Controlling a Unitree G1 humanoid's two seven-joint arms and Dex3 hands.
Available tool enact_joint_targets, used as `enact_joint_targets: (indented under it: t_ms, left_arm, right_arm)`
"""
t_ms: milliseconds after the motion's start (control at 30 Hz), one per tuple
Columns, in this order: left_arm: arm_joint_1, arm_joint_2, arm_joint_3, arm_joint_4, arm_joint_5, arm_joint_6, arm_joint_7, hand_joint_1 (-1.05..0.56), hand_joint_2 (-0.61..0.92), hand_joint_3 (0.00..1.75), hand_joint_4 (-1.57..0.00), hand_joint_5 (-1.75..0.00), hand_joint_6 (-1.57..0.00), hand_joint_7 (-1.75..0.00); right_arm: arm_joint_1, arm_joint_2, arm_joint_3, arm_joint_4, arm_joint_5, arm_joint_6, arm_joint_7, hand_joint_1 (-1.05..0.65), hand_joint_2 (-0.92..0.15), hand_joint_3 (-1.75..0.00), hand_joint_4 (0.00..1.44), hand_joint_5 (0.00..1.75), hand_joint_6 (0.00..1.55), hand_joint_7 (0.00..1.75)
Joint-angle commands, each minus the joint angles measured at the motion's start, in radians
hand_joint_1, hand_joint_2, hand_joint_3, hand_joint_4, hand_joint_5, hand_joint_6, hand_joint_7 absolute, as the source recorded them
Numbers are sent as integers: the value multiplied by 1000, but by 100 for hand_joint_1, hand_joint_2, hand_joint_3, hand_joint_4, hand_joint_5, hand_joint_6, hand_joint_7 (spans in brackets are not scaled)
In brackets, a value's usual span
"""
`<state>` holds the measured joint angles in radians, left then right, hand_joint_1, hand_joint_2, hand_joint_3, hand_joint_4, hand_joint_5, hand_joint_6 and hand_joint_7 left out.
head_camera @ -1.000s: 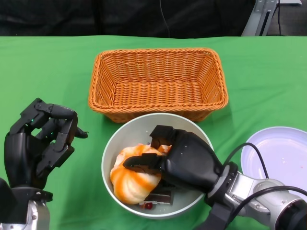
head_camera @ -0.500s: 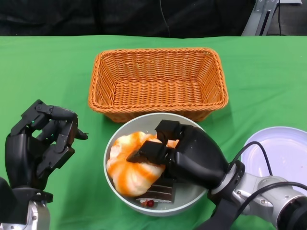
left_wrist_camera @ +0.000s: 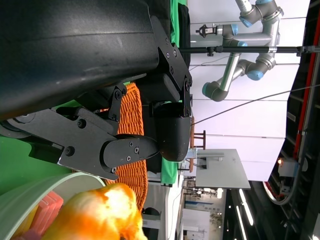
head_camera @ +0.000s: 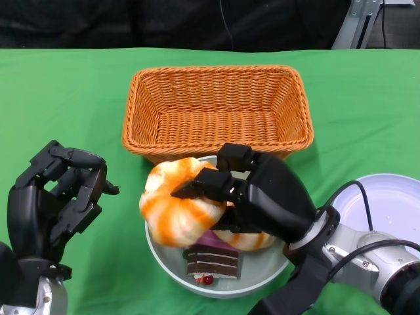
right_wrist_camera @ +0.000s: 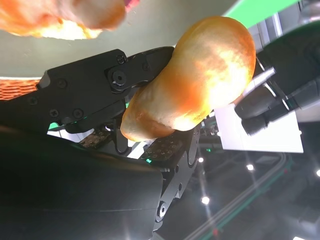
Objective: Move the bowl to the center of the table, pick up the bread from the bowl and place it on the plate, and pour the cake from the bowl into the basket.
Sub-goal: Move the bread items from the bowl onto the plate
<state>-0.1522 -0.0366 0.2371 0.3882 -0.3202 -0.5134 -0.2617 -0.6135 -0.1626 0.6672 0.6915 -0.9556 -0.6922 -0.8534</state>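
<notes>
Right hand grasping bread above bowl, hiding part of cake, left hand empty, fingers closed.

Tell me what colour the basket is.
The basket is orange-brown woven wicker, clearest in the head view.

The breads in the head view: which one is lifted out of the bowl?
The larger orange-striped bread, held by the right hand above the bowl rim. The other bread lies inside, beside the cake.
</notes>
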Motion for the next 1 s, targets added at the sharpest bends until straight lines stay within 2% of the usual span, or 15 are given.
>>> enact_joint_targets:
  t_ms: [33, 233, 433, 700, 1000]
  left_arm:
    - [-14, 20, 9, 5, 11, -16, 10, -14, 81, 52, -75, -156, -79, -124]
    - [-20, 28, 14, 22, 13, -17, 5, -12, 79, 59, -75, -157, -78, -126]
    - [-20, 30, 17, 25, 8, -13, -1, -13, 78, 58, -73, -158, -78, -125]
    - [-19, 37, 16, 28, 5, -8, -7, -13, 78, 58, -73, -159, -76, -127]
    - [-21, 46, 16, 46, 10, -13, -7, -13, 82, 53, -74, -159, -78, -126]
  right_arm:
    - [20, -28, -39, -52, 33, -11, 16, -25, -92, -14, 71, 127, 75, 89]
    - [56, -46, -84, -105, 54, -26, 32, -24, -92, -14, 74, 124, 76, 91]
    - [99, -72, -130, -162, 62, -36, 25, -24, -91, -11, 77, 122, 80, 88]
    - [173, -126, -226, -261, 101, -23, 70, -24, -89, -7, 81, 116, 88, 78]
    - [240, -183, -326, -310, 104, -12, 50, -23, -91, -6, 81, 117, 89, 78]
